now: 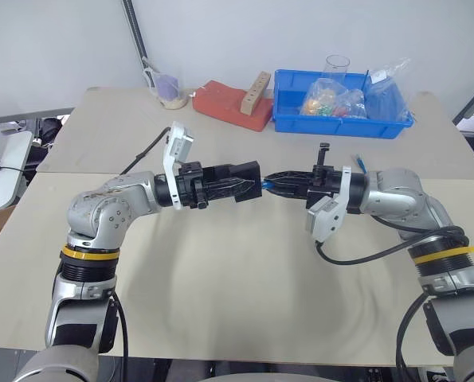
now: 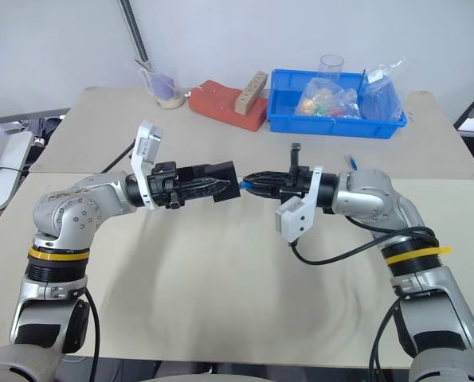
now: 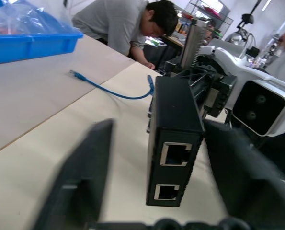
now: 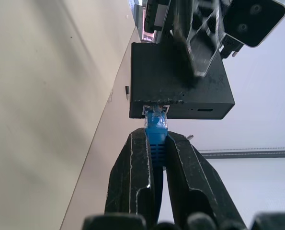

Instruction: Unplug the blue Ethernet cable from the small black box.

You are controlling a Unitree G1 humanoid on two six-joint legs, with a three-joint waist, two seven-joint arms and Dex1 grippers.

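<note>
Cable and box hang together in the air above the middle of the table [image 1: 221, 286], between your two arms. The blue Ethernet cable [image 3: 114, 92] looks thin, light and soft, so it will bend and not carry any pull; take it only at the stiff plug boot. The right gripper [image 4: 156, 158] already does this: its two fingers are closed on the blue plug, which sits in a port of the small black box [image 4: 178, 79]. The clear latch tab on the plug looks fragile, I think; press it before you pull, and pull straight out of the port.

The box looks hard, light and a little smooth. The left gripper [image 1: 240, 181] has it between its fingers and looks to be closing on it, but I cannot tell how firm the grip is, so check that it does not slide when you pull.

Counting: one cable, one black box with two empty ports on the face toward the left wrist, two grippers. The loose part of the cable lies on the table to the right. Far on the table you see one blue bin [image 1: 340, 119], one red block [image 1: 233, 103] with a wooden piece on it, and one clear cup [image 1: 337, 65]. One person leans over beyond the table.
</note>
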